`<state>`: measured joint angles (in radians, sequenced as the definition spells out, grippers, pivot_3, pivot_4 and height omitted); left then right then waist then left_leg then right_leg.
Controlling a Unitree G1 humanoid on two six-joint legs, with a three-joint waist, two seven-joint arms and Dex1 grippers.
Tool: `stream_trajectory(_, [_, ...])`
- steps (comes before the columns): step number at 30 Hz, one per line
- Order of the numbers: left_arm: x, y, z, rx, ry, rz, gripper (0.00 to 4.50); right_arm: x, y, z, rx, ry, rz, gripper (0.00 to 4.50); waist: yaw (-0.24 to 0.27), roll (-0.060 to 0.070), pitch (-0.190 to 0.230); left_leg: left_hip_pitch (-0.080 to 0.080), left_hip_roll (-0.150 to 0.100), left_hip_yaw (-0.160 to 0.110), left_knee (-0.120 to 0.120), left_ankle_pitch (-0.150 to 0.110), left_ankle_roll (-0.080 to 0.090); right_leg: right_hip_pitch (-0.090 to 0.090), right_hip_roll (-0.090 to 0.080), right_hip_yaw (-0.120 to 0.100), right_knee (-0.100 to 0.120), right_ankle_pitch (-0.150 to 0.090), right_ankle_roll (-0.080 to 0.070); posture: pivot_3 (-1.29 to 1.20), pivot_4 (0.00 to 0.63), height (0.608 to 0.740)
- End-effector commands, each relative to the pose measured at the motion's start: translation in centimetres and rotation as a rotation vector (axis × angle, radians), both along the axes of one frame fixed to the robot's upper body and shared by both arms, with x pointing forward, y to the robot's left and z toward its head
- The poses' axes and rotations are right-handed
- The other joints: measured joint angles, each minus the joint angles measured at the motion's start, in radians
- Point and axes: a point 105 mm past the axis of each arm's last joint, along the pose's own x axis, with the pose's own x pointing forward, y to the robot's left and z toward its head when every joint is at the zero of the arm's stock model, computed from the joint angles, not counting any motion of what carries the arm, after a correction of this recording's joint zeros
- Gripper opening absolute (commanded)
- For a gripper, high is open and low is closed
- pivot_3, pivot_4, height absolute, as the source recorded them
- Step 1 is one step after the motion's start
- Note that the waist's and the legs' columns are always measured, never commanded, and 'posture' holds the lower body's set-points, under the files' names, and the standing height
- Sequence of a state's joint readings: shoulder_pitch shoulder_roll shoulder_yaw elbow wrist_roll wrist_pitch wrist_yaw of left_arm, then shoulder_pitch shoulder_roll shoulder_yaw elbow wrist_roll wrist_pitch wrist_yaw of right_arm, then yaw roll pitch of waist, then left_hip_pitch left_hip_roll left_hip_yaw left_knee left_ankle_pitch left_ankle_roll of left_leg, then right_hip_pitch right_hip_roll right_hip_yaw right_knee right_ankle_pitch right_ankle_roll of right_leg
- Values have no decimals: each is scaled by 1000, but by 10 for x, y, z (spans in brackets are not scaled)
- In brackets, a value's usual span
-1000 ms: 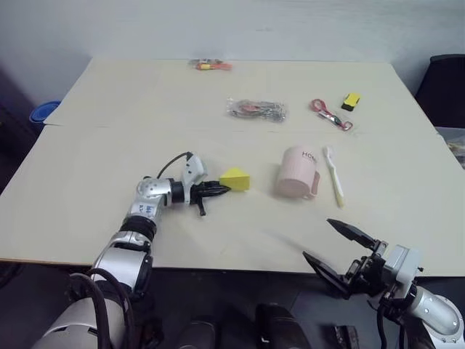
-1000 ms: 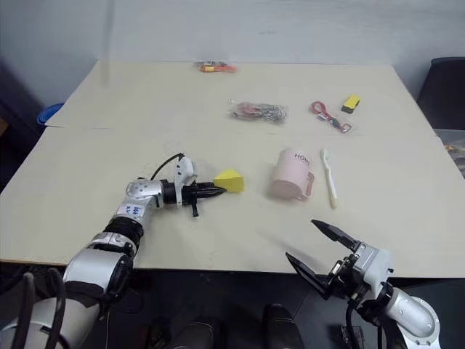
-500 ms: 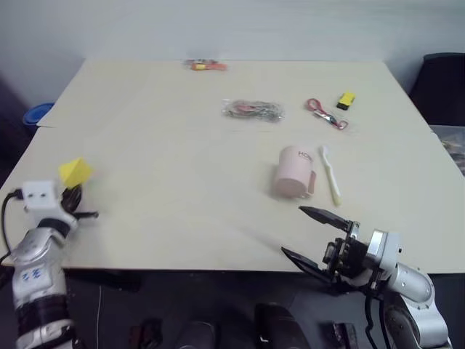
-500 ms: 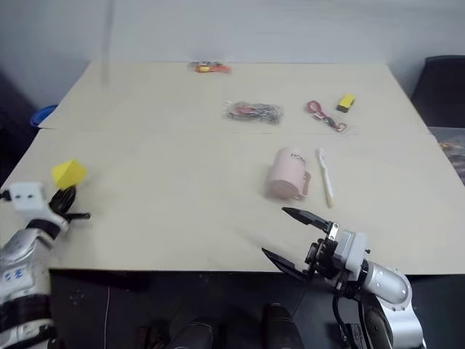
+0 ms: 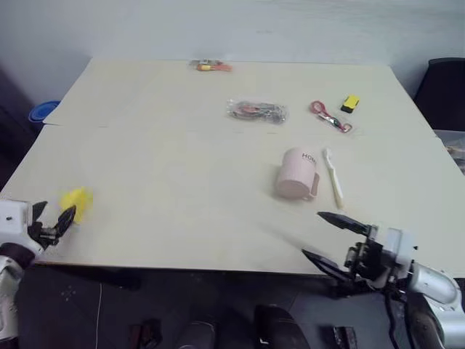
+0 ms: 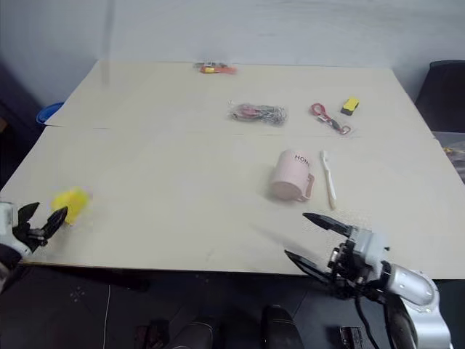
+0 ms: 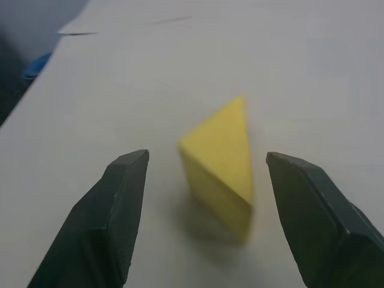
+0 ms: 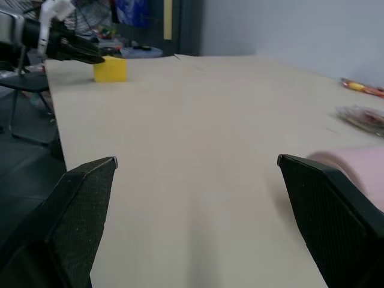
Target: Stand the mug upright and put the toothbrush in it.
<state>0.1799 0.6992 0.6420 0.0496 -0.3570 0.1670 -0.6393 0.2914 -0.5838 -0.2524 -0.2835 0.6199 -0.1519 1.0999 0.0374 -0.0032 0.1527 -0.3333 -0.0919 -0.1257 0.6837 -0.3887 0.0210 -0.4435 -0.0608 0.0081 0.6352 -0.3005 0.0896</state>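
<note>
Yellow wedge block [image 5: 75, 202]: sitting at the far left near the table's front edge, just past my left gripper [image 5: 49, 222], whose fingers are spread apart with nothing between them.
Wire bundle [image 5: 257, 110]: clear bag of something tangled, mid-table toward the back, well apart from everything I care about.
Mug [image 5: 297, 173]: pale pink, lying on its side right of centre, handle toward the toothbrush. Looks like ceramic or hard plastic to me, so stiff, smooth and probably slippery, and round enough to roll if I nudge it wrong. I'd pinch the rim wall or hook the handle and tip it up.
Toothbrush [image 5: 333, 177]: just beside the mug on its right, lying flat, bristle end pointing away from me. Light and thin, I'd guess it skids if I come in shallow, so I'd grab mid-handle from above.
Scissors [image 5: 330, 116]: red handles, behind the toothbrush, with a small yellow box [image 5: 351, 102] next to them.
Right gripper [image 5: 331, 238]: hovering at the front edge below the mug, fingers wide apart, holding nothing.
Table [image 5: 160, 160]: plain beige top, matte, with a seam across the left side.
Room: pale wall behind, dark chair at the right edge.
</note>
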Motion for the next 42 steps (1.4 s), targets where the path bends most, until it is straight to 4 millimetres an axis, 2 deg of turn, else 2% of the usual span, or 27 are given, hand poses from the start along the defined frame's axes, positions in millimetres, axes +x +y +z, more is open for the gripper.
stream_trajectory(1, [-8,-46,8,68,6,-336,3885,-10,-36,-1,3,36,-134,4500,6,1,0,0,0,0,0,0,0,1,0,0,-1,0,0,0,150,740])
stream_trajectory(3, [-2,-75,12,94,-23,-487,4427,-17,-59,-11,-21,59,-239,4500,20,2,1,1,0,-1,0,0,2,5,-1,0,-6,1,1,0,150,740])
stream_trajectory(5, [9,-97,18,93,-80,-584,4470,-21,-73,-18,-38,68,-316,4500,27,3,2,6,0,-1,0,0,3,13,-1,-1,-10,1,2,0,150,740])
stream_trajectory(7, [20,-115,22,78,-116,-660,4470,-20,-78,-18,-40,62,-362,4500,27,6,2,14,0,-1,-2,-2,4,20,-1,0,-10,1,2,0,150,740])
stream_trajectory(10, [28,-132,24,49,-106,-751,4470,-12,-78,-14,-67,67,-423,4500,8,9,1,15,1,0,-3,-2,3,19,0,0,-8,1,1,0,150,740])
stream_trajectory(12, [32,-142,26,36,-94,-820,4470,-3,-73,-3,-27,91,-445,4500,-9,11,2,14,1,1,-4,-3,3,16,1,1,-7,0,1,0,150,740])
stream_trajectory(14, [35,-146,28,26,-83,-857,4470,7,-65,5,34,178,-458,4500,-21,13,3,14,2,2,-4,-3,2,15,1,1,-6,0,1,0,150,740])
stream_trajectory(16, [36,-146,32,12,-75,-884,4470,28,-57,16,100,336,-516,4500,-30,14,3,14,2,2,-4,-3,2,15,2,1,-6,0,1,0,150,740])
stream_trajectory(21, [37,-146,33,5,-62,-904,4470,67,-29,37,103,581,-544,4500,-33,16,5,13,3,1,-3,-2,2,15,2,0,-7,0,0,0,150,740])
stream_trajectory(27, [32,-155,31,5,-75,-917,4470,111,-23,46,180,746,-685,4500,-14,16,6,6,2,-1,-1,-3,3,9,1,-1,-8,0,0,0,150,740])
stream_trajectory(30, [28,-158,32,3,-92,-906,4470,124,-22,48,173,803,-715,4500,-12,16,6,-4,-1,0,2,-2,4,-1,-1,-1,-5,1,1,0,150,740])
stream_trajectory(37, [21,-161,32,14,-113,-877,4470,143,-29,30,118,936,-805,4500,-15,16,6,-4,0,2,2,-2,5,-1,-1,-1,-6,1,1,0,150,740])
stream_trajectory(42, [21,-159,36,25,-136,-854,4470,147,-4,29,51,983,-685,4500,-30,16,6,-3,2,3,2,-1,3,-1,0,-1,-5,1,2,0,150,740])
